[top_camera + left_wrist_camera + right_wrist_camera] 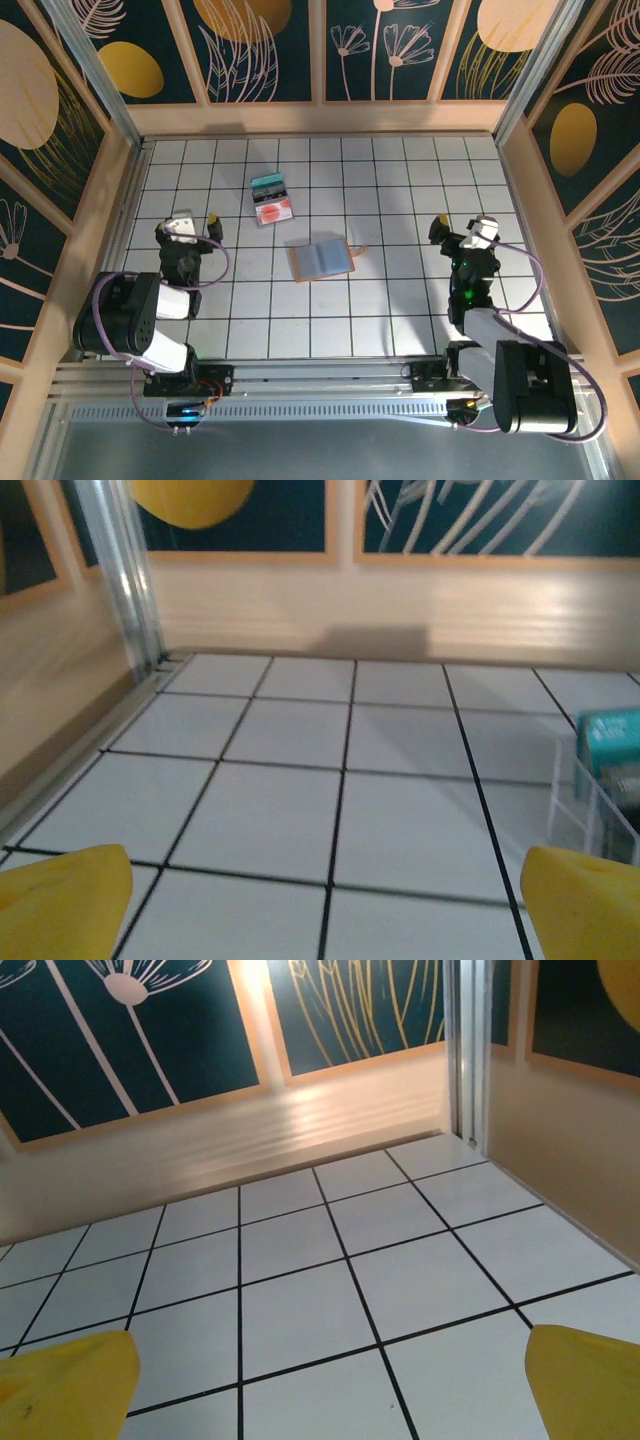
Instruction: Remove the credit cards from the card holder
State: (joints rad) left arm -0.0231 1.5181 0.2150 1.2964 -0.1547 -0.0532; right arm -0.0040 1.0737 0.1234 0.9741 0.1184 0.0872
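At mid bench, we find a wallet lying open; the credit cards stand in the clear card holder at back left. Left pincer and right pincer stand wide, empty. We judge cards light, stiff, slippery: pinch an exposed edge.

My left arm and right arm are black with white links, purple cables looping alongside; my fingertips are yellow.

White gridded table: open wallet centre, credit cards in clear card holder at back left
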